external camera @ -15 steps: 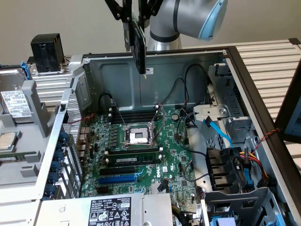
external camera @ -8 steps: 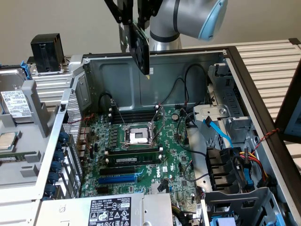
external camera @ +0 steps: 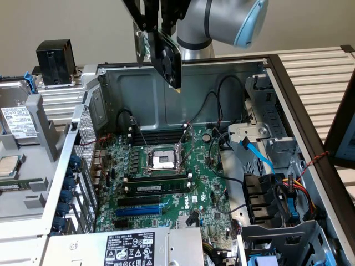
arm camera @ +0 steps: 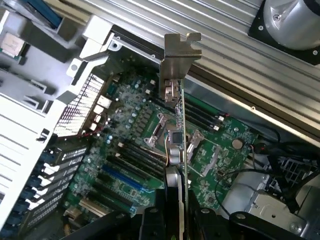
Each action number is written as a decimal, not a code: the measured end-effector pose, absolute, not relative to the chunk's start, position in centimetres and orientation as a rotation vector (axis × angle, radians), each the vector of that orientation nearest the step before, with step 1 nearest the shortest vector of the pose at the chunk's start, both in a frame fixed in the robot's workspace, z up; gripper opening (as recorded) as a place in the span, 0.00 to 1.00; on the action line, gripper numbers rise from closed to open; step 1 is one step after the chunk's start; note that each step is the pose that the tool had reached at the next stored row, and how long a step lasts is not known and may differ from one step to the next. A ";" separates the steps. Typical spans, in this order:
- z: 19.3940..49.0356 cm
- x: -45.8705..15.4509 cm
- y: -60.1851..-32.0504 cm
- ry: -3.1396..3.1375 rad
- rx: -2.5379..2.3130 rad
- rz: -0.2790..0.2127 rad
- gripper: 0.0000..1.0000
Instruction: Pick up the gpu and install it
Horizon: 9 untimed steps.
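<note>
The gpu (external camera: 167, 55) hangs in the air above the open computer case, tilted, with its black fan shroud facing left and towards the exterior camera and its silver bracket (external camera: 143, 45) on the far side. My gripper (external camera: 154, 22) is shut on it from above. In the wrist view the gpu (arm camera: 183, 135) appears edge-on, its silver bracket (arm camera: 177, 55) farthest from my gripper (arm camera: 172, 215), whose fingers clamp the card's near end. Below it lies the large green motherboard (external camera: 177, 191) (arm camera: 140, 150) with its cpu socket (external camera: 165, 160) and a blue expansion slot (external camera: 138, 211) (arm camera: 122, 182).
The case's rear wall (external camera: 166, 94) stands behind the board. A drive cage with blue, red and yellow cables (external camera: 277, 194) is on the exterior view's right. A labelled power supply (external camera: 130, 246) sits in front. A hard drive (external camera: 16, 119) and black block (external camera: 55, 58) lie outside at the left.
</note>
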State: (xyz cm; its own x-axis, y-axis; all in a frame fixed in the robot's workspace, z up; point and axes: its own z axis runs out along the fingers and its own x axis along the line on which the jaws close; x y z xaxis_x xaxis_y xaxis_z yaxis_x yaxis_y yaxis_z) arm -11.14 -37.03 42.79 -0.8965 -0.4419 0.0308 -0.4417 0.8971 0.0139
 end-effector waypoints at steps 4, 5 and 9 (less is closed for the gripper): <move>42.7 -11.1 -37.0 -3.000 0.814 -0.012 0.27; 42.7 -11.1 -37.0 -2.993 0.841 -0.012 0.27; 42.6 -11.1 -37.0 -2.960 0.949 -0.012 0.27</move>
State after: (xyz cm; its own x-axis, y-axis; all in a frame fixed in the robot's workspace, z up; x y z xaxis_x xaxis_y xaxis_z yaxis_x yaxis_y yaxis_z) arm -11.14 -37.04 42.59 -0.8130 -0.5816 0.0285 -0.5813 0.8135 0.0176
